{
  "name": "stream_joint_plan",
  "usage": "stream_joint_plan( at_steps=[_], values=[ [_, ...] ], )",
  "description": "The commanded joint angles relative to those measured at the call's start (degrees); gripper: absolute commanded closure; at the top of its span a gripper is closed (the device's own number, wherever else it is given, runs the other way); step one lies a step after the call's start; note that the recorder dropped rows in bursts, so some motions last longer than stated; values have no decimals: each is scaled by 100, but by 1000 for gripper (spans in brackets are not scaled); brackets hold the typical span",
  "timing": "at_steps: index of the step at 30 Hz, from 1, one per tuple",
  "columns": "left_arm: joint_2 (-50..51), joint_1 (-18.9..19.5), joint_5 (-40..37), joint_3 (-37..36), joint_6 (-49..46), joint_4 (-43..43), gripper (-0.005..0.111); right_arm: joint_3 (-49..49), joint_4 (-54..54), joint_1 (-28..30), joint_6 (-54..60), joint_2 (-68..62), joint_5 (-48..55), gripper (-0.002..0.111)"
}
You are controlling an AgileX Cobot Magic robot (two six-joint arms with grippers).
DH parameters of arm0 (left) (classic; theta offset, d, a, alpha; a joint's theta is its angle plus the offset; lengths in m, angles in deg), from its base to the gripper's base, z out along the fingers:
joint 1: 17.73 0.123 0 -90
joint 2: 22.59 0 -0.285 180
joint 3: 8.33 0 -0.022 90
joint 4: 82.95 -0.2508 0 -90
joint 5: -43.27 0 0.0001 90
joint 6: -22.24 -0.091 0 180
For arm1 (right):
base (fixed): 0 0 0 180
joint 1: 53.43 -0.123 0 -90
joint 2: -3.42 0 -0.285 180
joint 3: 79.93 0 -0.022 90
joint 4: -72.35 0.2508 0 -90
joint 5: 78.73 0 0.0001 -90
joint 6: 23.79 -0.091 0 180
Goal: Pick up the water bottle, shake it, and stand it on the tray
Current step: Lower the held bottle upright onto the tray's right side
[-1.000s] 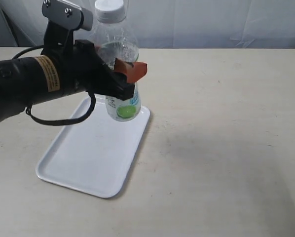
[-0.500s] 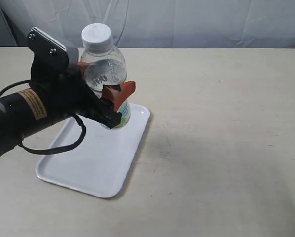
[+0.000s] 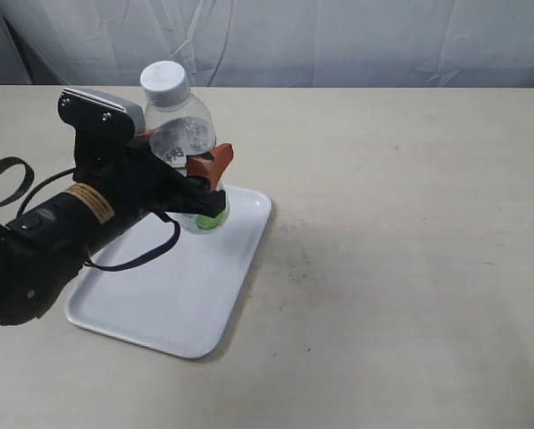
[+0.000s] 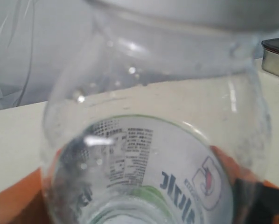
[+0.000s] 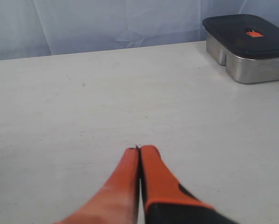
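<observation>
The water bottle [image 3: 183,143], clear with a white cap and a white and green label, stands upright over the far end of the white tray [image 3: 160,295]. My left gripper [image 3: 191,179] is shut on its middle, orange fingers on either side. Whether the bottle's base touches the tray I cannot tell. In the left wrist view the water bottle [image 4: 149,140] fills the frame, with an orange finger [image 4: 230,163] pressed against its side. My right gripper [image 5: 139,151] is shut with nothing in it, low over bare table; it does not show in the exterior view.
A metal box with a dark lid [image 5: 247,44] sits near the table's edge in the right wrist view. A pale curtain hangs behind the table. The left arm's black body and its cable [image 3: 133,259] lie over the tray's left side.
The left gripper has come down and slightly left with the bottle, from high above the tray to just at its far end. The bottle stays upright in the grip.
</observation>
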Motion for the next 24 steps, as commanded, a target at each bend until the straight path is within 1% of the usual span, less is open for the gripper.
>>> stream_joint_plan(
  at_steps=[1, 5, 6, 7, 11, 14, 20, 24],
  values=[
    [412, -9, 1097, 11, -9, 301, 106, 8, -32, 33, 0, 36, -86, 106],
    [921, -9, 1676, 11, 18, 511, 106, 8, -32, 33, 0, 36, -86, 106],
    [997, -9, 1710, 11, 133, 511, 106, 8, -32, 33, 0, 36, -86, 106],
    [1096, -9, 1710, 11, 272, 500, 106, 8, -32, 33, 0, 36, -86, 106],
    [1314, -9, 1710, 59, 305, 500, 106, 8, -32, 33, 0, 36, -86, 106],
    [1325, -9, 1652, 73, 305, 500, 106, 8, -32, 33, 0, 36, -86, 106],
    [1325, -9, 1290, 73, 292, 489, 106, 8, -32, 33, 0, 36, -86, 106],
    [1325, -9, 1259, 73, 283, 449, 106, 8, -32, 33, 0, 36, -86, 106]
  ],
)
